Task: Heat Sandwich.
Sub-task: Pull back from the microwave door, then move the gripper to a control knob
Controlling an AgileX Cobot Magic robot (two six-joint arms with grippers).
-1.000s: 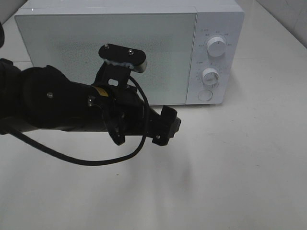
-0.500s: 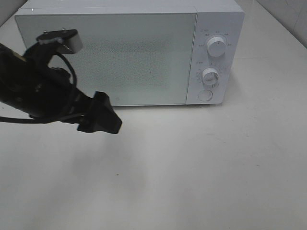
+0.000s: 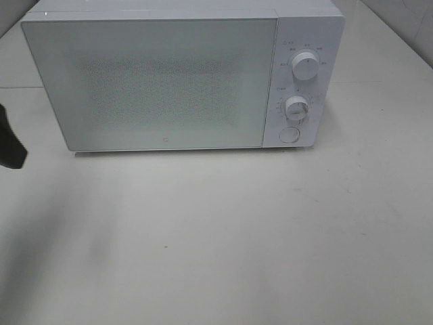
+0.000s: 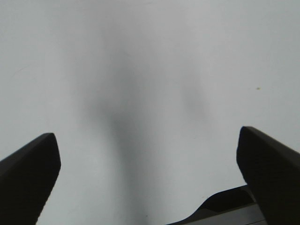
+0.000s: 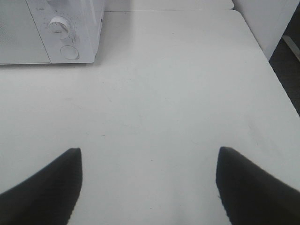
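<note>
The sandwich is out of view in every frame. A white microwave (image 3: pixel 183 74) stands at the back of the table with its door shut; two knobs and a round button (image 3: pixel 289 135) sit on its right panel. Only a dark tip of my left arm (image 3: pixel 10 145) shows at the left edge of the high view. In the left wrist view my left gripper (image 4: pixel 147 164) is open over bare table, nothing between its fingers. My right gripper (image 5: pixel 147 183) is open too, over bare table, with the microwave's corner (image 5: pixel 61 33) ahead of it.
The white table (image 3: pixel 237 230) stretches in front of the microwave. Its right edge (image 5: pixel 276 79) shows in the right wrist view, with dark floor beyond and a white cabinet at the corner.
My left arm has swung from in front of the microwave door to the left and almost out of the high view. The microwave door is now fully uncovered.
</note>
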